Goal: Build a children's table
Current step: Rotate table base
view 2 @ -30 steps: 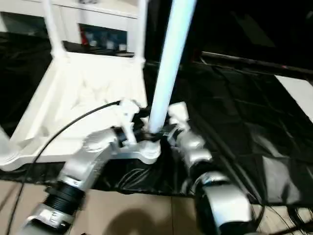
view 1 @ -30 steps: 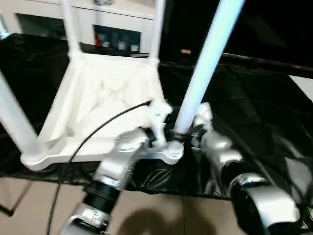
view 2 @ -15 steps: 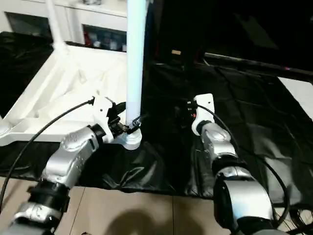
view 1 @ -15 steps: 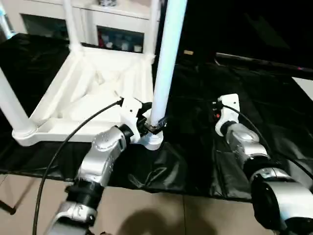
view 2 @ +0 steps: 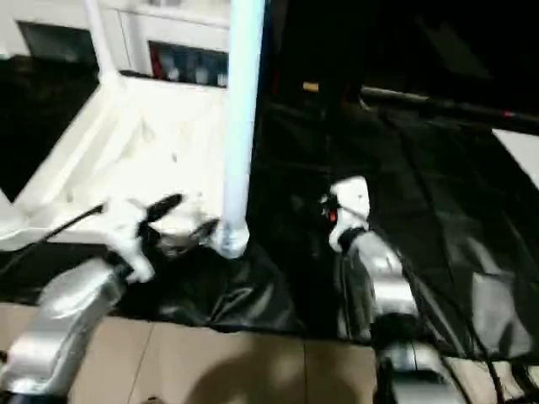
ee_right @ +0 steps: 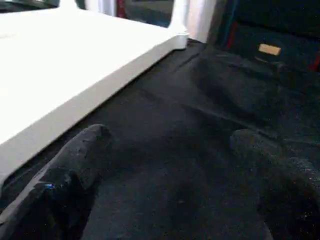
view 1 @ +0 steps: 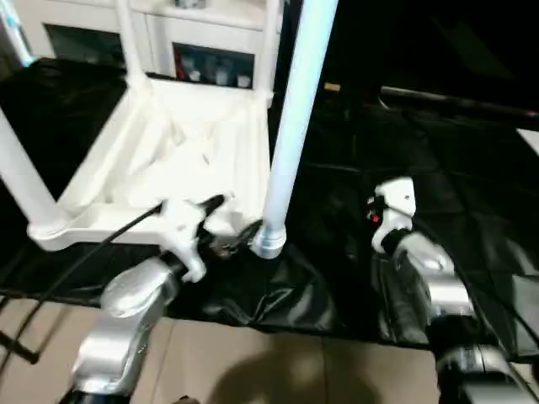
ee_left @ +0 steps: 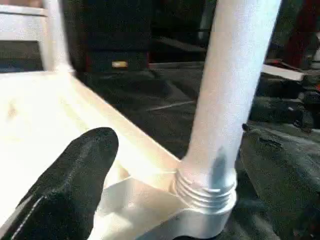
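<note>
The children's table lies upside down: a white ribbed tabletop (view 1: 194, 143) with white legs rising from its corners. The near right leg (view 1: 288, 126) stands nearly upright in its corner socket (view 1: 268, 243), its threaded base (ee_left: 206, 190) showing. My left gripper (ee_left: 175, 182) is open at that corner, one finger (ee_left: 75, 180) over the tabletop and the other finger (ee_left: 280, 175) beyond the leg, neither touching it. My right gripper (ee_right: 172, 165) hangs open over the black cloth to the right of the tabletop, holding nothing. Another leg (view 1: 21, 181) stands at the near left corner.
The black-draped table (view 1: 438, 151) carries the work, and its cloth wrinkles at the front edge (view 1: 286, 295). A white cabinet (view 1: 210, 34) stands behind it. Tan floor (view 1: 253, 362) lies below the edge. A black cable (view 1: 101, 244) runs along my left forearm.
The near right leg has gone from leaning to nearly upright. My right gripper left its base and moved off to the right. My left arm has dropped back towards the table's front edge.
</note>
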